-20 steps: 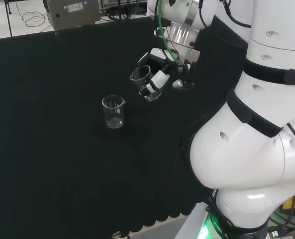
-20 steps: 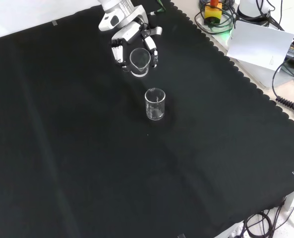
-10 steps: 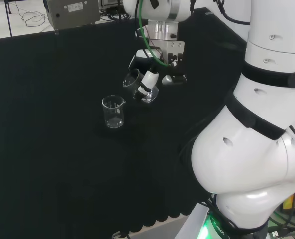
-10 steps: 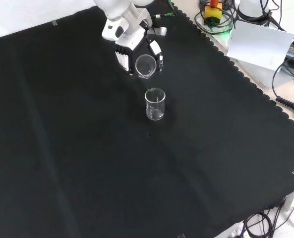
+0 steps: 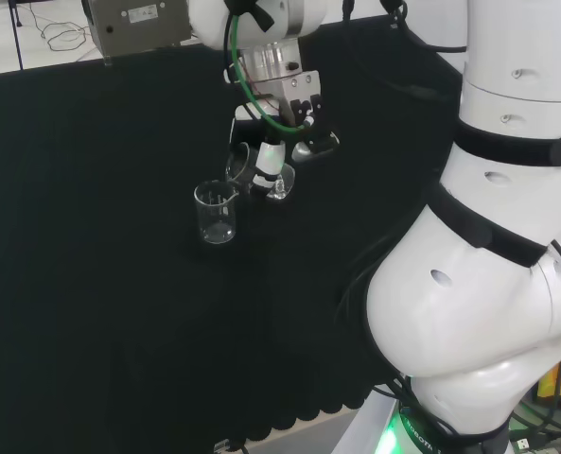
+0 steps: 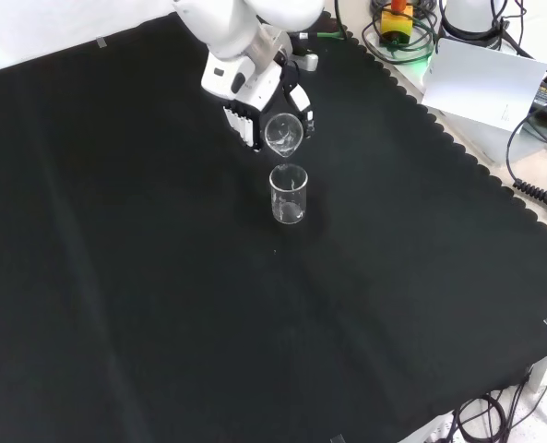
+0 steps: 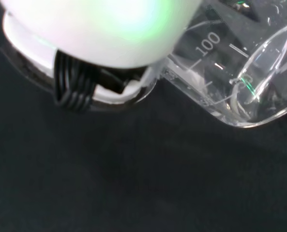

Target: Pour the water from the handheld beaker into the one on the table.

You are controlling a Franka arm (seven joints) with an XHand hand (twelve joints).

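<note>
Currently: water level in either vessel hard to make out. Hand [image 6: 255, 88], fingers curled round handheld beaker [image 6: 282, 134], tipped. Table beaker [image 6: 289, 194] upright just below fingertips. Surface: black cloth [image 6: 162, 305], scalloped edge; cables beyond.

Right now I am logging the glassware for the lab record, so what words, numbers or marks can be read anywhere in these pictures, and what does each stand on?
"100": a graduation number on the wall of the held beaker, beside short scale lines, in the wrist view.
A second mark lower on the same scale: too blurred to read.
The label on the grey box at the bench's far edge, head view: too small to read.
The standing beaker: no readable marks.
</note>
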